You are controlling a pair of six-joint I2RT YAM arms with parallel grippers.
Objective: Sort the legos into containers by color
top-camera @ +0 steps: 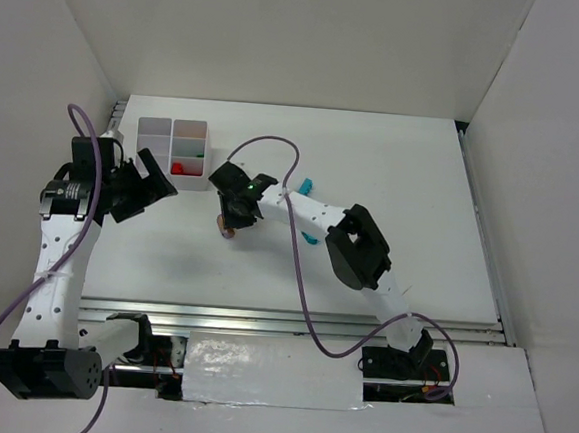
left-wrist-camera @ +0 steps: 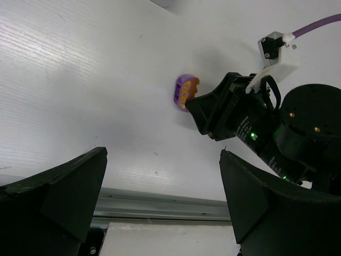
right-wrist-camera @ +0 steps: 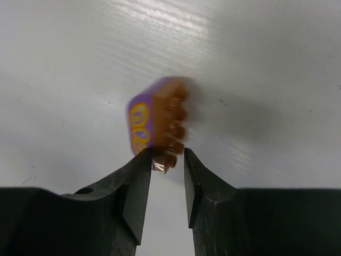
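White tabletop (right-wrist-camera: pixel 64 64); purple-orange lego (right-wrist-camera: pixel 157 120) loose on it, at the right claw's very tips.

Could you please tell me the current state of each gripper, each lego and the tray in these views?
right gripper: closing on the purple-and-orange lego.
purple-and-orange lego: loose on the table, one end at the right fingertips.
left gripper: open, holding nothing.
white divided tray: red legos in one compartment, several compartments bare.
teal legos: two, loose on the table, not in the tray.
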